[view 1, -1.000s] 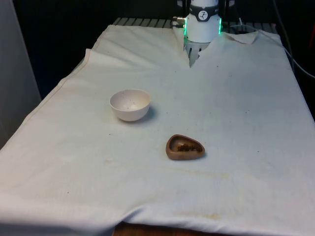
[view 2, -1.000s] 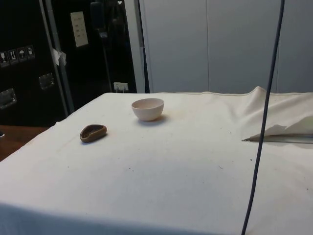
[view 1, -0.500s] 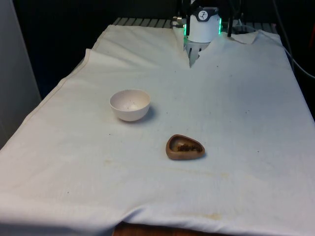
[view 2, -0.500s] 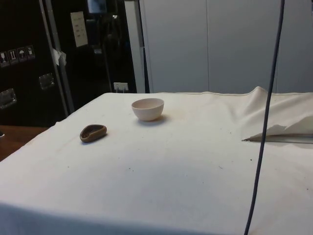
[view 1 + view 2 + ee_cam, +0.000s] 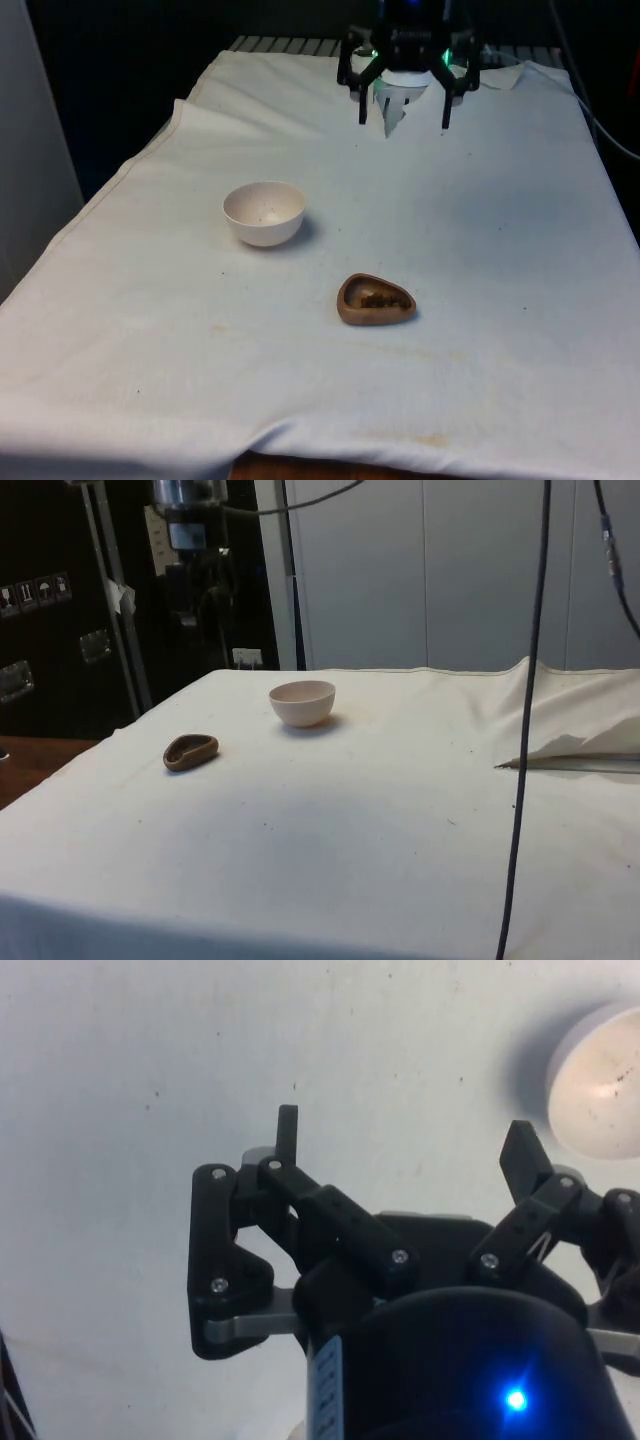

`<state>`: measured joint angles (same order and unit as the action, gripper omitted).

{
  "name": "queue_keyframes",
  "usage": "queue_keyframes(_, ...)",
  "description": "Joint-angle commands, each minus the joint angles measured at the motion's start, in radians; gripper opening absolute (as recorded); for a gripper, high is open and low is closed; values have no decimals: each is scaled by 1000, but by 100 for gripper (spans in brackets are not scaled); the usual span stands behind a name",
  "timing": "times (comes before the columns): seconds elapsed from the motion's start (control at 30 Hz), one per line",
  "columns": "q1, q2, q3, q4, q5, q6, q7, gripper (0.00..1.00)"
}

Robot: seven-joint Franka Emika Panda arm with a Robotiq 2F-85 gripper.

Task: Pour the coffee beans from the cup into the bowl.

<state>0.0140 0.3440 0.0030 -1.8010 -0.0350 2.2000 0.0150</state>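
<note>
Robotics laboratory test bench. A rectangular table draped in a creased white cloth (image 5: 380,810) serves as the work surface. Behind the table stand tall dark glass-fronted cabinets (image 5: 60,600) bearing paper labels, with plain white wall panels (image 5: 430,570) beside them, and a thin black cable (image 5: 525,720) hangs down across the table.

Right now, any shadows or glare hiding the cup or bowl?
Front view: bowl and cup evenly lit, soft shadows at their right, no glare. Side view: both clear. Wrist view: bowl brightly lit near the open pincer, shadow along its edge.
</note>
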Motion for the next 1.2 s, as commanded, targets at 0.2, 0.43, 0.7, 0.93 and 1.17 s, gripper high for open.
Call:
queue_keyframes(0.2,-6,73,-9,35,2,54,-7,100)
queue_keyframes(0.43,-11,119,-14,52,6,96,-14,100)
queue_keyframes(0.7,-20,203,-23,107,14,136,-28,100)
queue_keyframes(0.93,-29,269,-32,161,31,150,-50,100)
queue_keyframes(1.17,-42,344,-54,233,86,149,-111,100)
